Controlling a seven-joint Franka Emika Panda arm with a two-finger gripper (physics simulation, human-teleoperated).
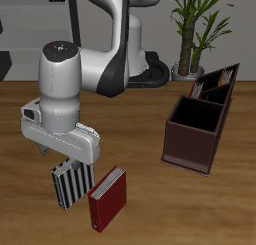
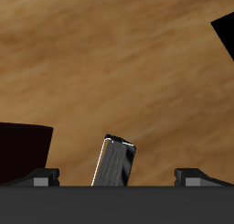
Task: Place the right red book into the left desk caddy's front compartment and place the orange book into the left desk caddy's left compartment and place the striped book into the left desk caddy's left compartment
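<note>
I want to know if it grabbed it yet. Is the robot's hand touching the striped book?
Cannot tell. In the exterior view the end effector overlaps the striped book, and the wrist view shows no finger contact plainly.

A wood-grained tabletop [image 1: 140,204] is being lit evenly. Behind the tabletop, a potted plant [image 1: 196,27] with long green leaves is being shown against a pale wall [image 1: 160,14], and dark furniture [image 1: 25,24] is being glimpsed beside that wall.

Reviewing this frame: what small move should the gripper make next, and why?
Probably lower straight down and close on the striped book: the gripper hangs right above it with fingers spread wide, and the book's edge shows between them.
</note>
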